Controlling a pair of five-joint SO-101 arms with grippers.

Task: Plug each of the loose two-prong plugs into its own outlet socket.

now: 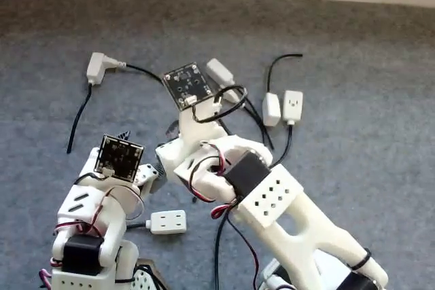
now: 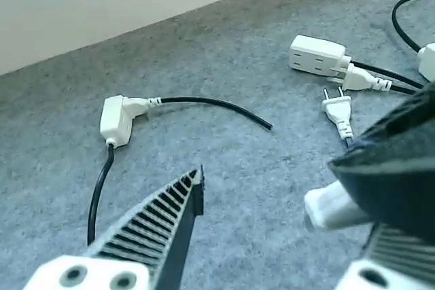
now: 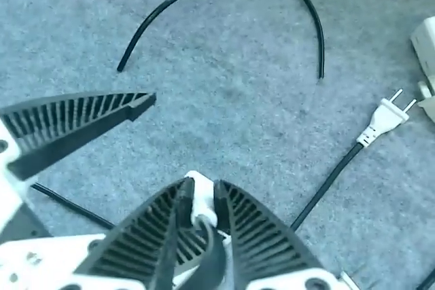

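A grey carpeted table (image 1: 367, 39), seen from above, carries five white socket blocks (image 1: 293, 105) on black cords. One is an angled block (image 1: 98, 68) toward the far left corner, three sit mid-table toward the far edge, and a socket strip (image 1: 168, 221) lies by the near edge beside the left arm. From above, the arms' bodies hide the fingertips. The right wrist view supplies the grasp: the right gripper (image 3: 201, 186) is clenched on one white held plug (image 3: 198, 200). Two loose plugs (image 3: 387, 117), their prongs bare, lie unplugged on the carpet. In the left wrist view the left gripper (image 2: 285, 215) is spread wide, grasping nothing.
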